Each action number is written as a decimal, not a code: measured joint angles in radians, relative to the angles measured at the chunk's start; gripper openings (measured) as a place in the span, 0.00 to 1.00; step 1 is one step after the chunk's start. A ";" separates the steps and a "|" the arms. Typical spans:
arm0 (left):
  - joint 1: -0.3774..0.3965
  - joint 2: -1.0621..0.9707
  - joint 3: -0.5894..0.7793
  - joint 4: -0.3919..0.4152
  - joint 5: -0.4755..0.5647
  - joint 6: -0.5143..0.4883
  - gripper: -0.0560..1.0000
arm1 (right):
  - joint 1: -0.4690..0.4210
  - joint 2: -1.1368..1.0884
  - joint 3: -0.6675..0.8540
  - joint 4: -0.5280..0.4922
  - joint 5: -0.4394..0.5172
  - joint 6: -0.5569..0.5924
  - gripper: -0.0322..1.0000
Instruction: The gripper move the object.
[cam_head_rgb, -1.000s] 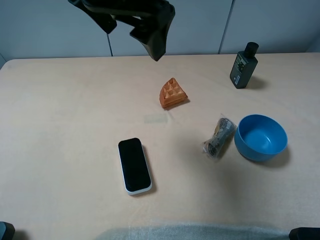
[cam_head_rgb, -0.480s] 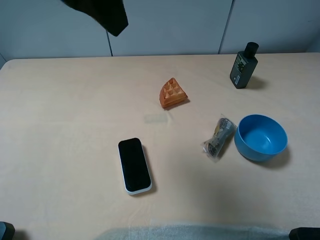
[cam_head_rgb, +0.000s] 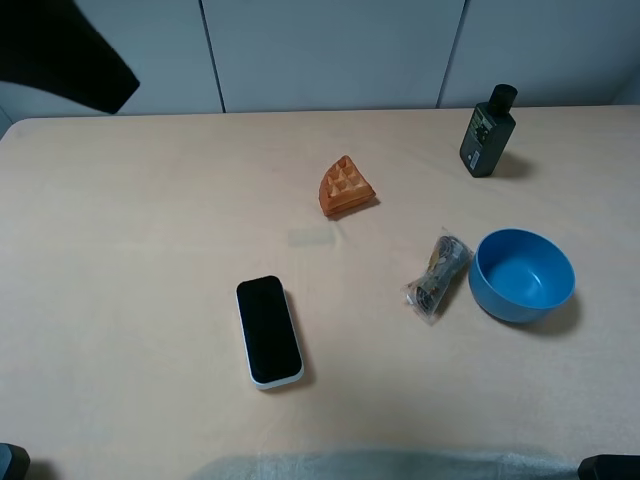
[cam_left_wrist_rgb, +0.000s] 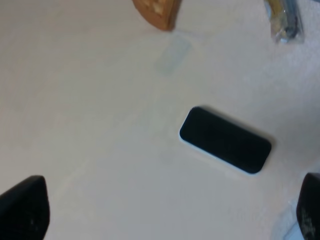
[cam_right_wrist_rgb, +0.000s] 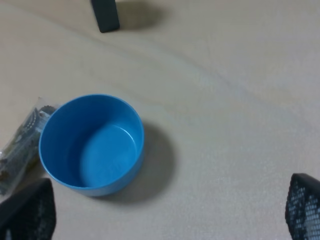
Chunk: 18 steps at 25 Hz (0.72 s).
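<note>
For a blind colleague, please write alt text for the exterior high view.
A beige table holds a crinkly clear-plastic packet lying beside a round blue bowl, apart from a black phone with white edge, an orange waffle wedge and a dark green bottle. A black arm is at the upper left.

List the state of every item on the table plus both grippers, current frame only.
packet: flat on table, beside the bowl, unheld
blue bowl: upright, empty
phone: flat, screen dark
waffle wedge: resting on table
dark bottle: upright, capped
left gripper: open, empty
right gripper: open, empty
</note>
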 joint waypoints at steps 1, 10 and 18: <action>0.000 -0.024 0.018 0.004 0.000 0.000 0.99 | 0.000 0.000 0.000 0.000 0.000 0.000 0.70; 0.086 -0.184 0.134 0.084 0.000 -0.038 0.99 | 0.000 0.000 0.000 0.000 0.000 0.000 0.70; 0.347 -0.320 0.234 0.052 0.000 -0.026 0.99 | 0.000 0.000 0.000 0.000 0.000 0.000 0.70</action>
